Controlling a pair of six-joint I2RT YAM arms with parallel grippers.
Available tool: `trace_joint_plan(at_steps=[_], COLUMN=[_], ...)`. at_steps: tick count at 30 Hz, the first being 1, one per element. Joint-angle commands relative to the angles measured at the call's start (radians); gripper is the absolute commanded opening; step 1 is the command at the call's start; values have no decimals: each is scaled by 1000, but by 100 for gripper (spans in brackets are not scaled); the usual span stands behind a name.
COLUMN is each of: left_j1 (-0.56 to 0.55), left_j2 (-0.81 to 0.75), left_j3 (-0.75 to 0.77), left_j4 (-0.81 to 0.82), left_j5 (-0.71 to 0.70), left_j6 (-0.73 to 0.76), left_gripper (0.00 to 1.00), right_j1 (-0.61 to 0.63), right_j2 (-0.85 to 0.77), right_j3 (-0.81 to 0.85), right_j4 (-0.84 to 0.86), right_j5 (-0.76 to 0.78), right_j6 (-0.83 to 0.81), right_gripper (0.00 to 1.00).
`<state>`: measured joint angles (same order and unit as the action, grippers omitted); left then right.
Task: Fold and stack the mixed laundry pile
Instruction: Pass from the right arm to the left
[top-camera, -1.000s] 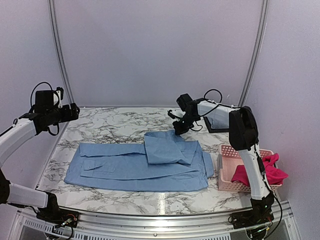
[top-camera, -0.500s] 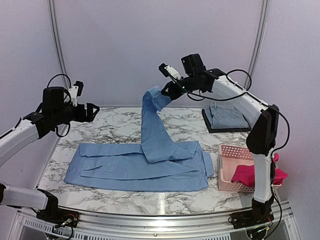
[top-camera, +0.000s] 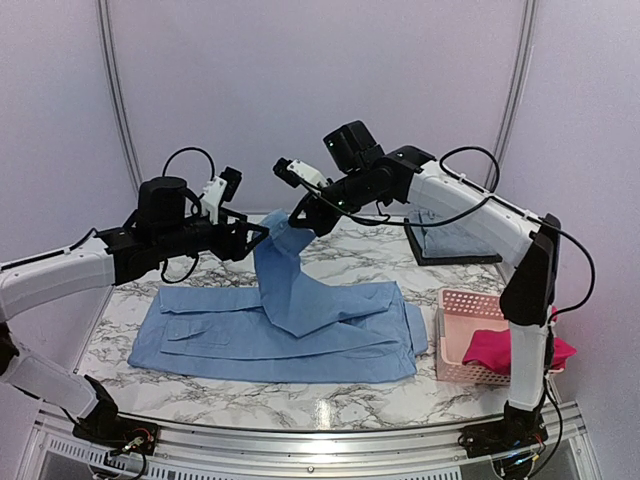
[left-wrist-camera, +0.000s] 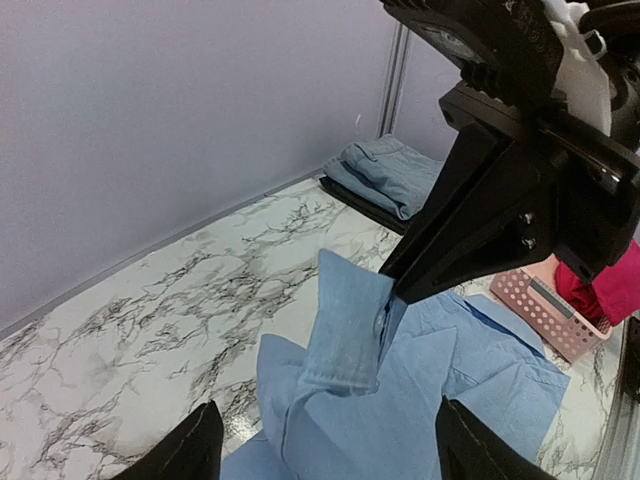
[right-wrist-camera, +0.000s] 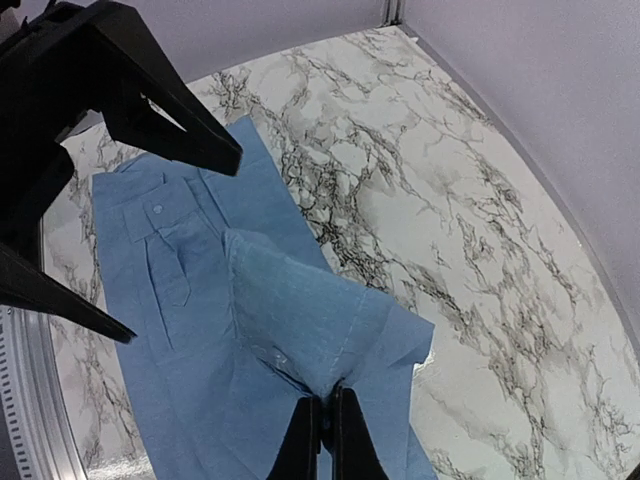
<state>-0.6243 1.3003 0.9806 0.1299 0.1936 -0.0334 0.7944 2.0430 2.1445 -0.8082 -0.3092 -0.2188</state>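
The light blue shirt (top-camera: 250, 340) lies spread on the marble table, collar end to the left. My right gripper (top-camera: 294, 224) is shut on one sleeve near the cuff (left-wrist-camera: 350, 320) and holds it up above the shirt's middle, the sleeve hanging in a slanted band. In the right wrist view the fingers (right-wrist-camera: 322, 430) pinch the cloth fold. My left gripper (top-camera: 262, 232) is open and empty, just left of the lifted cuff, its jaws spread wide on either side of it in the left wrist view (left-wrist-camera: 330, 455). The magenta-red garment (top-camera: 500, 350) sits bunched in the basket.
The pink lattice basket (top-camera: 450, 335) stands at the table's right front. A dark tray (top-camera: 460, 260) with folded blue denim (top-camera: 450, 235) is at the back right. Bare marble (top-camera: 200, 265) shows behind the shirt on the left.
My right gripper took the sleeve and carried it up and to the left. My left arm swung in from the far left towards the lifted cuff.
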Motion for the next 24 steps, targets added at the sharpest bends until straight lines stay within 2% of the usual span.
trace_joint_plan(at_steps=[1,5,8,10,13,15,16,17,20,22,24], left_j1=[-50,-58,-62,-67,-70,-71,-71,-71,-71,-71,-72], left_j2=[53,62,74,86,90,86,84,80,29,-16,-44], left_j3=[61,67,80,103,120,129,135,138,104,58,37], left_j4=[47,35,-1,-49,-80,-85,-88,-88,-7,81,125], left_j5=[0,6,92,142,201,239,258,271,289,298,299], left_j6=[65,116,154,189,222,225,224,220,173,128,92], left_gripper=[72,70,67,55,31,13,0,0,0,0,0], right_j1=[20,23,22,24,33,38,38,38,17,-14,-44], right_j2=[-71,-107,-141,-155,-172,-191,-205,-229,-334,-443,-557], right_j3=[-20,-51,-87,-100,-114,-127,-139,-160,-287,-467,-627], right_j4=[-24,-36,-24,-27,-30,-20,-6,14,122,290,448], right_j5=[-20,-61,-106,-136,-187,-217,-229,-237,-237,-253,-284], right_j6=[-27,-50,-62,-71,-85,-85,-77,-66,-9,45,103], right_gripper=[0,0,0,0,0,0,0,9,57,85,97])
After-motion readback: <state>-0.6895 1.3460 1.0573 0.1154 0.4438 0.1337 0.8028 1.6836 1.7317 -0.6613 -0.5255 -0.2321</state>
